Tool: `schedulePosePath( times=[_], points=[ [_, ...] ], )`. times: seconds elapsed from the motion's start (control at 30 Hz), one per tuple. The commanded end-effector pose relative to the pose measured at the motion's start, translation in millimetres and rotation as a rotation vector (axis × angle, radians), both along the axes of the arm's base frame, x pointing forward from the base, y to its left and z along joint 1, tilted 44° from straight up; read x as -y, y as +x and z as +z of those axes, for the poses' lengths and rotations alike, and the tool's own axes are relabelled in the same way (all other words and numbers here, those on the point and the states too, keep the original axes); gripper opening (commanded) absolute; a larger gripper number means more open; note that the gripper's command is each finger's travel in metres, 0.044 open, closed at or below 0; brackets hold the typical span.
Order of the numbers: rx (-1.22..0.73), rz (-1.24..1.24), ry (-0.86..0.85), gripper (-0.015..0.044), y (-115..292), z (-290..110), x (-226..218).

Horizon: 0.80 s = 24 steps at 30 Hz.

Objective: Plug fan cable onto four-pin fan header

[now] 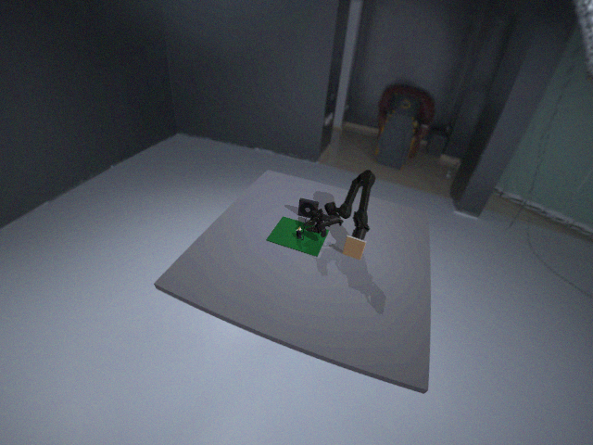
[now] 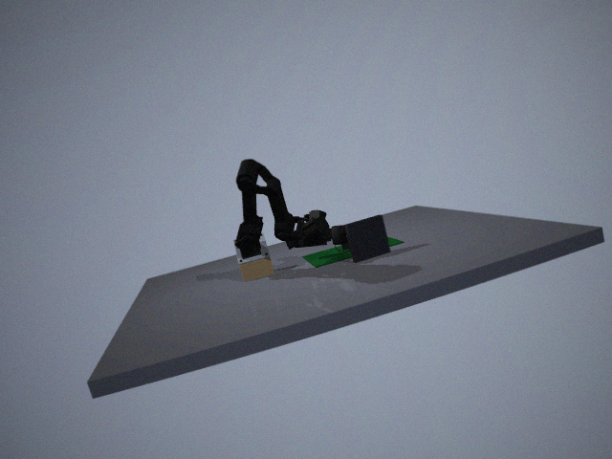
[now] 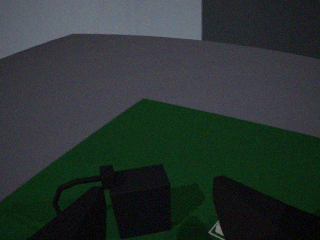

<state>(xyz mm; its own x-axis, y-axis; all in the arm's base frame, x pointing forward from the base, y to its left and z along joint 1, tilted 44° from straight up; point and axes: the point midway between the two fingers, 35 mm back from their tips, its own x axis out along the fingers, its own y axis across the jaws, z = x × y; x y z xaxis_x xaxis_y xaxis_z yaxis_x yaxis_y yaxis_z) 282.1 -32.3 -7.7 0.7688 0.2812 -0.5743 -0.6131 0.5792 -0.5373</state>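
Note:
The black plug [image 3: 145, 202] [image 1: 299, 235] stands over the green board [image 3: 150, 130] [image 1: 281, 235] [image 2: 395, 242]. Its thin cable [image 3: 75, 181] loops down from its left side in the wrist view. My gripper [image 3: 159, 192] is open, with its fingers apart on either side of the plug; a gap shows at the right finger, while the left finger is close to the plug and overlaps the cable. The black fan [image 1: 308, 207] [image 2: 368, 238] stands upright at the board's edge. The header's pins are hidden, and I cannot tell how deep the plug sits.
The arm's tan base block [image 1: 354, 247] [image 2: 256, 270] is beside the board on the grey table [image 1: 268, 287] [image 2: 197, 320] [image 3: 40, 100]. A pale outlined mark [image 3: 217, 230] shows on the board beside the right finger in the wrist view.

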Motion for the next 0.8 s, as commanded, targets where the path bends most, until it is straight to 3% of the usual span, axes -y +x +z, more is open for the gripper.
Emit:
schedulePosePath(
  times=[0.0,0.6,0.77],
  points=[
    [-0.003,0.006,0.003,0.0205,-12,10,-2],
    [-0.005,0.004,0.006,0.0205,-50,36,-9],
    [-0.107,-0.036,0.039,0.0205,-46,30,-10]
  ],
)
